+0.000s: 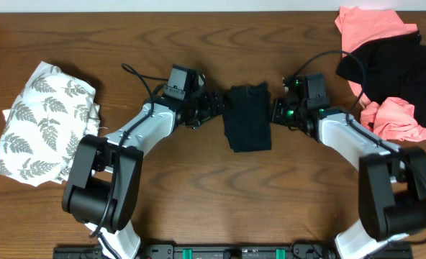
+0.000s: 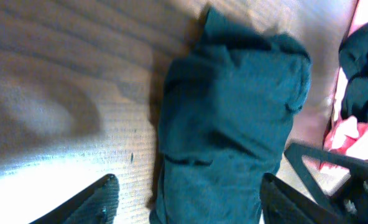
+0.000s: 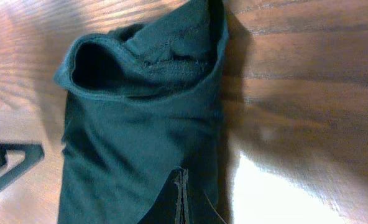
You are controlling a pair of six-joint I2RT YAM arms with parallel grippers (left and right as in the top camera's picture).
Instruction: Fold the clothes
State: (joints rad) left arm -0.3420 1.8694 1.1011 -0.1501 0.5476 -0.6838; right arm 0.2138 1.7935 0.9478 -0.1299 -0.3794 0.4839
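1. We see a black shirt [image 1: 247, 117] lying on the wooden surface [image 1: 198, 194], folded into a narrow dark strip between the two arms.
2. The left fingers [image 2: 100, 200] are at the shirt's left edge and spread wide. In the left wrist view one finger sits on bare wood just beside the cloth, and the other is on the far side of the shirt's near end. Neither one grips the fabric.
3. The right fingers [image 3: 171, 205] are at the shirt's right edge and pressed together. In the right wrist view they sit low over the cloth, close to its border. We cannot tell whether any fabric is caught between them.
4. The right wrist view also shows one end of the shirt bunched up, where a stitched hem curls open into a dark pocket. The rest of the strip lies fairly smooth, with a few soft creases.
5. Well to the left of the shirt lies a white garment printed with grey-green fern leaves [image 1: 44, 122]. It is neatly folded and apart from both arms.
6. Well to the right of the shirt, toward the far corner, sits a pile of clothes [image 1: 393, 68]. A pink top [image 1: 368, 25] is at the back, a black garment [image 1: 400, 61] is draped over the middle, and another pink piece [image 1: 394, 119] is at the front. The right arm passes just beside this pile.
7. The left wrist view catches a slice of that same pile beyond the shirt, pink with black on top.
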